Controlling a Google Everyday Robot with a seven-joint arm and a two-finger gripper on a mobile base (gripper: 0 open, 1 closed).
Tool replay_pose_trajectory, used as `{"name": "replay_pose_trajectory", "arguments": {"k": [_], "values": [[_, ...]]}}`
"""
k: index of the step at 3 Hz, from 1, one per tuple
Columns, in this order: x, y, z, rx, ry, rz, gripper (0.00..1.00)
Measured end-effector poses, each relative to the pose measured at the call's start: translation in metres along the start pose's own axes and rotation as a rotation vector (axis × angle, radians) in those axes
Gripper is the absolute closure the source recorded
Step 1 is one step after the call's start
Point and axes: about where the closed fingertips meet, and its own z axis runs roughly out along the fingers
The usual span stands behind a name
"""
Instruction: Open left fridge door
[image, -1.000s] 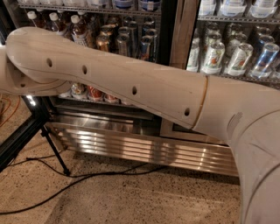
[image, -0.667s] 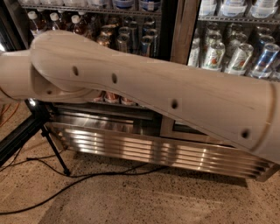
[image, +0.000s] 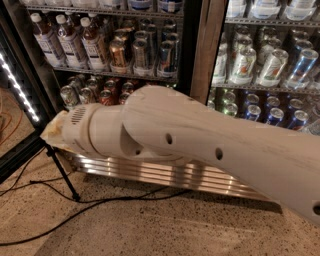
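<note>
The left fridge door (image: 17, 90) stands swung out at the far left edge, its glass pane lit by a dotted white LED strip. Its handle is out of view. Behind it the open left compartment shows shelves of bottles and cans (image: 105, 45). My cream arm (image: 210, 145) crosses the whole view from the lower right. Its wrist ends at the gripper (image: 52, 131), low beside the door's bottom corner. Only a tan sliver of the gripper shows past the wrist.
The twin right door (image: 265, 65) is closed over green and blue cans. A ribbed steel grille (image: 165, 175) runs along the fridge base. A black tripod leg (image: 62, 172) and black cables (image: 100, 202) lie on the speckled floor at the left.
The arm has folded: its elbow bend moved right toward the centre and the wrist now points left at the door's lower corner. More of the upper shelves shows.
</note>
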Motion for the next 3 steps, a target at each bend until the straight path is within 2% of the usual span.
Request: {"name": "replay_pose_trajectory", "arguments": {"k": [1, 2, 3], "values": [[0.0034, -0.0041, -0.0002, 0.009, 0.002, -0.002, 1.00], [0.0034, -0.0041, -0.0002, 0.009, 0.002, -0.002, 0.81], [0.0034, -0.0041, -0.0002, 0.009, 0.002, -0.002, 0.58]]}}
